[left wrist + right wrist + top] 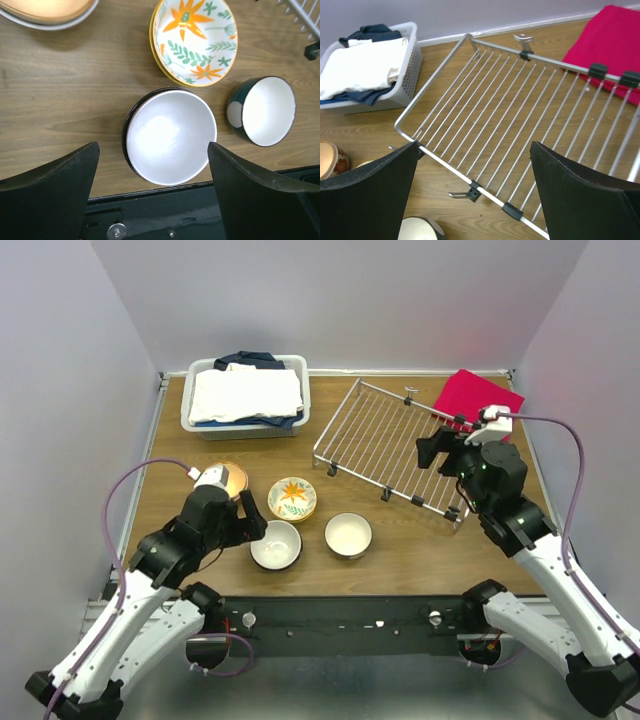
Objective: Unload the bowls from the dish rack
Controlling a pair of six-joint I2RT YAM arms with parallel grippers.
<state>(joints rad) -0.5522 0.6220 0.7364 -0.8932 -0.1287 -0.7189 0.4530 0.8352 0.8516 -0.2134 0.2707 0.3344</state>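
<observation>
i read this as the tail end of the unloading. the dish rack (436, 80) shows only bare wires in both the overhead and the right wrist view. every bowl i can find is down on the table (60, 95) in front of the left arm.

i count 4 spots:
- a white bowl (170, 136)
- a floral bowl (195, 40) just behind it
- a teal bowl (262, 111) just to its right
- an orange-lined bowl (47, 9) off to the back left

the floral and orange-lined ones seem to sit inside other bowls, so these may be stacks. i cannot count them surely.

the left claw (152, 147) is spread wide and holds nothing. the white bowl lies straight under it, off toward the right finger, which overlaps its edge in view, with a gap showing only on the left, resting on the wood. the right claw (475, 147) is also wide and empty, hanging over the rack, well apart from any bowl.

the next move, as i judge it, is to lift the left claw straight up so neither finger clips the white bowl's rim or nudges the teal one beside it, then pull both arms back. if a bowl is hidden from me on the rack, the right claw would take it, but i see none.
</observation>
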